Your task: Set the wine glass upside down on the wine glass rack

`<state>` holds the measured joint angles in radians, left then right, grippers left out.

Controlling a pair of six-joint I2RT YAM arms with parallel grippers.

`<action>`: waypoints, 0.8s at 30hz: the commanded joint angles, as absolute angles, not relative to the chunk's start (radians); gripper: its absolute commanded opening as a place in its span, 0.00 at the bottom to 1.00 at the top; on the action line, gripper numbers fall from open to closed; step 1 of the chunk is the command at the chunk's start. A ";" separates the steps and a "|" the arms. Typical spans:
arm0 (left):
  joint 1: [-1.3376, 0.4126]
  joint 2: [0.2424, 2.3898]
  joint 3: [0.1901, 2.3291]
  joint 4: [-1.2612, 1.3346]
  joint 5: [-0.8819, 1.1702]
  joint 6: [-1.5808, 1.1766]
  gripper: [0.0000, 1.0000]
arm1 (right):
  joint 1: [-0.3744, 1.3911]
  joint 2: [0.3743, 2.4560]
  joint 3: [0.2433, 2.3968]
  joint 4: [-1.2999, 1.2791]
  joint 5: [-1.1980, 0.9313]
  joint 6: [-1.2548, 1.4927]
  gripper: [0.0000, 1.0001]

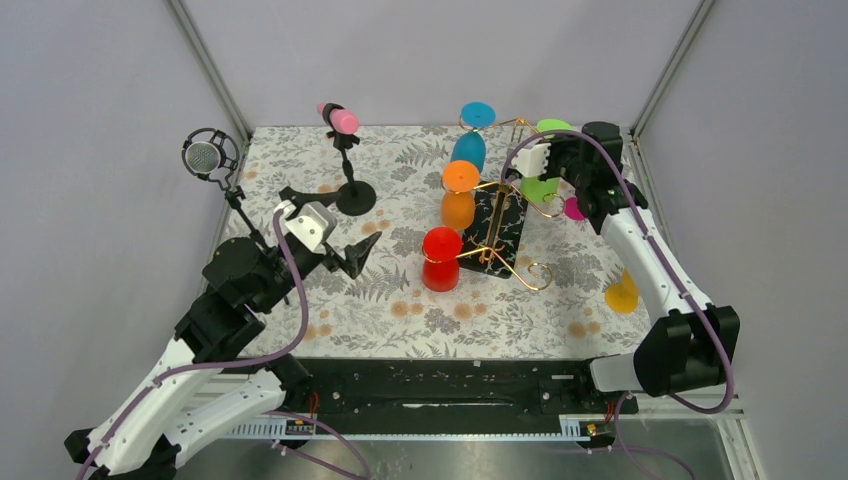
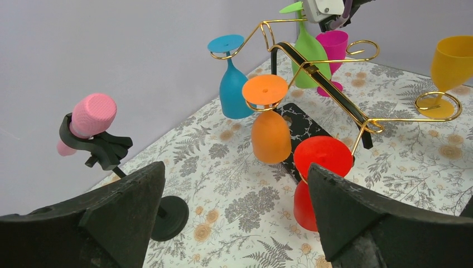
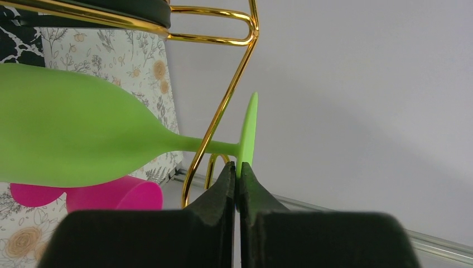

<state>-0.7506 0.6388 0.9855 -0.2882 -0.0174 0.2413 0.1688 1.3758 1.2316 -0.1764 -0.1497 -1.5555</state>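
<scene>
Matte black fingers of the right gripper pinch tight on the thin edge of the disc foot of a smooth green wine glass. The glass is inverted, foot uppermost. Just beyond the fingertips, its slim stem sits between polished gold wires of the wine glass rack. Just past the green bowl, a magenta glass stands upright on the fern-printed tablecloth.

Across the table, the left gripper hovers with its wedge-shaped fingers spread wide, grasping nothing. Ahead, between those fingers, a glossy red glass sits foot-up at a curled gold arm. An orange glass and then a blue glass follow farther out, beside the rack's black marbled base. Beyond the left finger, a pink textured microphone rests in a black stand. Far off the right finger stands a yellow glass.
</scene>
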 commanded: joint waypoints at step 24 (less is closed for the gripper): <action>-0.754 0.700 0.986 -0.231 0.076 0.271 0.99 | 0.112 1.271 1.254 -0.236 -0.128 -1.499 0.00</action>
